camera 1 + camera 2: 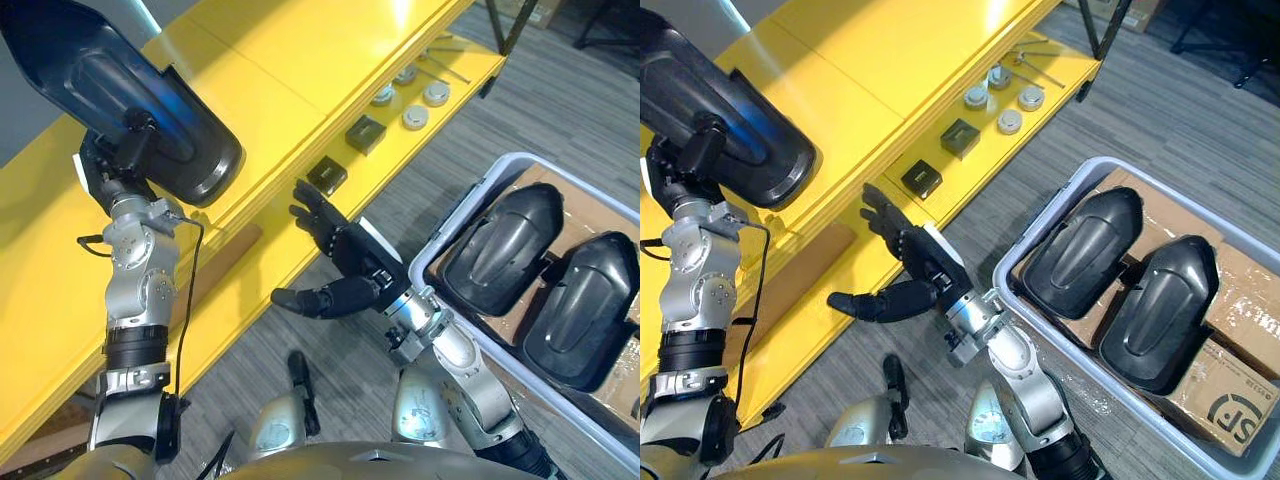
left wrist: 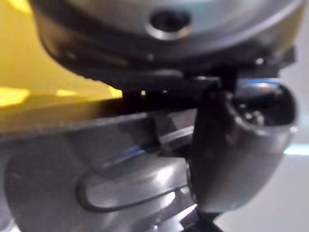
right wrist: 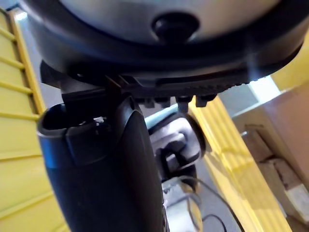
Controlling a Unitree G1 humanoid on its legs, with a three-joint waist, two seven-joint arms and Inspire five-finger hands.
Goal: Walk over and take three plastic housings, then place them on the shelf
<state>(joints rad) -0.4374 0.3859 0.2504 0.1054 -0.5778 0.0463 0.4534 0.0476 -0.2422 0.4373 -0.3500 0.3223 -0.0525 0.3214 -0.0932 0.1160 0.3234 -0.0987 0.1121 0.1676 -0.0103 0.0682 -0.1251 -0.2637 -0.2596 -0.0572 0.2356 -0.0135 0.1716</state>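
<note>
My left hand (image 1: 108,168) holds a large black plastic housing (image 1: 130,90) up over the top board of the yellow shelf (image 1: 300,60). In the left wrist view its thumb (image 2: 241,145) lies curled against the housing's glossy shell (image 2: 96,179). My right hand (image 1: 345,262) hovers open beside the shelf's lower ledge, fingers spread and thumb pointing left, holding nothing. Two more black housings (image 1: 503,235) (image 1: 583,305) lie side by side in a grey bin (image 1: 462,212) on the floor to the right.
On the shelf's lower ledge sit two small black boxes (image 1: 366,133) (image 1: 327,176), several round metal discs (image 1: 415,117) and thin metal rods (image 1: 1035,50). Cardboard boxes (image 1: 1240,290) lie under the housings in the bin. Grey wood-plank flooring runs between shelf and bin.
</note>
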